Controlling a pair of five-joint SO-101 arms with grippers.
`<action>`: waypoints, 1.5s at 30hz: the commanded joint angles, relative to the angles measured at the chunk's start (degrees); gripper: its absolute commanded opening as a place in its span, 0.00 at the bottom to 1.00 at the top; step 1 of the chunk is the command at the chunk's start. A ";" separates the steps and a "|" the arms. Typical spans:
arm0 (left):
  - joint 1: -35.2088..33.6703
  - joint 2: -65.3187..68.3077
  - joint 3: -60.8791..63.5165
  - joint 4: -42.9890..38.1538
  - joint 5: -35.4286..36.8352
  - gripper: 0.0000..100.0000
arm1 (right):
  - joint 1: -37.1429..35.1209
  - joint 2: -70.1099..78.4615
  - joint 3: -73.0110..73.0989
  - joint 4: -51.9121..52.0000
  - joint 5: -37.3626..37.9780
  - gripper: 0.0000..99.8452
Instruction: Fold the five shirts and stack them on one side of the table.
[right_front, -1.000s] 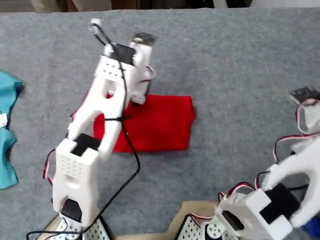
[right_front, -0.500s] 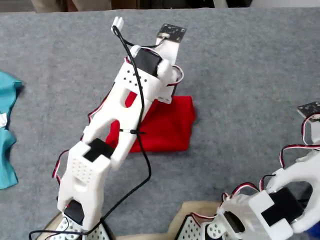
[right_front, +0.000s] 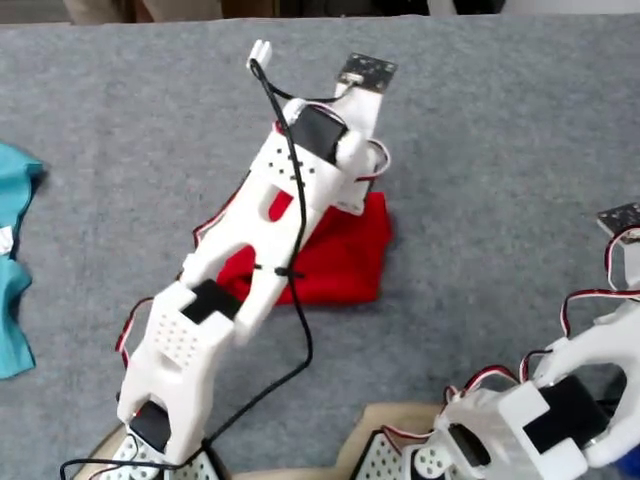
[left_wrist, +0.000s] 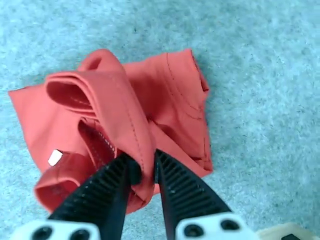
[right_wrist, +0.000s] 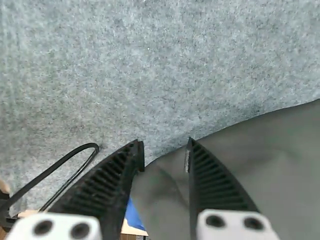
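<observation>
- The red shirt (right_front: 345, 255) lay near the middle of the table, bunched into a rough rectangle, with its near and right-hand edges showing past the arm above it.
- In the left wrist view the red shirt (left_wrist: 170, 100) was rumpled; a thick fold of its cloth rose from the heap, and a small white tag (left_wrist: 55, 158) showed on the bunched part.
- The left gripper (left_wrist: 142, 167) had its jaws closed to a narrow gap on that raised fold, the cloth pinched between the ribbed pads.
- The left arm (right_front: 250, 260) stretched from its base at the near edge diagonally over the shirt, and a black cable (right_front: 303, 330) ran along it.
- A teal shirt (right_front: 12, 270) lay crumpled at the table's left edge, well apart from the red one.
- The right arm (right_front: 560, 400) was drawn in at the near right corner, well apart from both shirts.
- The right gripper (right_wrist: 164, 150) had its jaws parted by a moderate gap. Its tips stood at the edge of a smooth grey sheet (right_wrist: 260, 165); whether that sheet lay between them or only beneath could not be told.
- A black cable loop (right_wrist: 65, 162) lay beside that gripper.
- The table (right_front: 500, 150) was covered all over in coarse grey felt, flat and unwrinkled.
- Both arm bases stood on a pale wooden board (right_front: 385, 412) at the near edge.
- Beyond the table's far edge a thin strip of the room (right_front: 300, 8) showed dark and brown, too little to make out.
</observation>
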 joint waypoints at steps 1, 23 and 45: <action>-3.69 -0.92 -2.46 0.62 0.18 0.02 | 0.92 -3.21 0.13 -0.53 0.53 0.14; -22.24 -29.58 13.80 0.79 -15.91 0.02 | 0.75 -3.30 -0.04 -0.26 0.53 0.14; 4.13 -15.69 4.92 0.62 -12.04 0.02 | 1.27 -3.30 0.13 -0.26 0.44 0.14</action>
